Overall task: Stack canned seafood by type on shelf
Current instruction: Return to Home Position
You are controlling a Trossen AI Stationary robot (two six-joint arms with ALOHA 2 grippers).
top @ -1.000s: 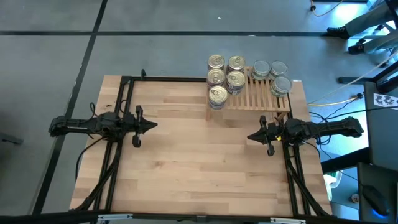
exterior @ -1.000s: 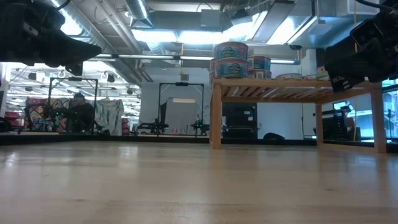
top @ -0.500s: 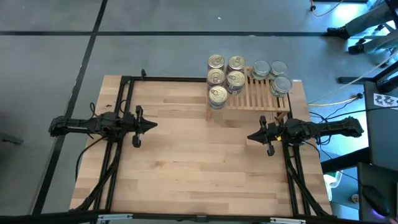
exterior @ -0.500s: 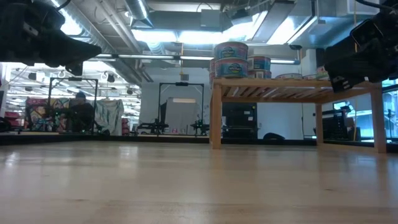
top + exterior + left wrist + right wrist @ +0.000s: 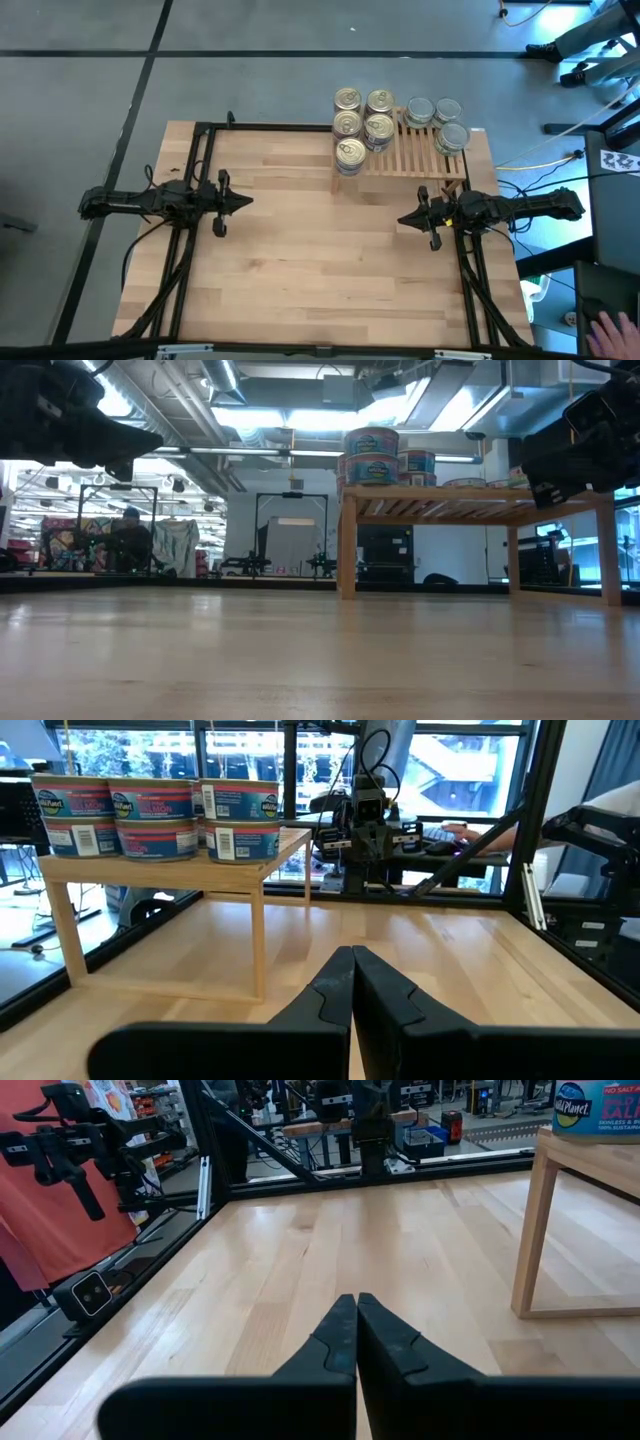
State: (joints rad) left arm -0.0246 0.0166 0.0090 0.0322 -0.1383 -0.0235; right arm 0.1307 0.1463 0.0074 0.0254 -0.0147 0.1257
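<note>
Looking straight down, I find all the canned seafood [image 5: 379,127] on the shelf [image 5: 405,155], with gold tops [image 5: 347,124] at its left end, silver-grey tops [image 5: 453,136] at its right and none on the bench [image 5: 300,260], so I judge the sorting done. Level view: blue-labelled stacks [image 5: 372,455] stand upright on the slats. Wrist views: the left jaws and right jaws are each clenched on nothing, at opposite sides of the bench.

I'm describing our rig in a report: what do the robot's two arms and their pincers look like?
The left arm and right arm are both matte black, slim and jointed. The left pincer and right pincer each have two black, tapering fingers with stepped inner edges. Dark cables trail from each arm. A small yellow mark shows on the right arm near its pincer.
</note>
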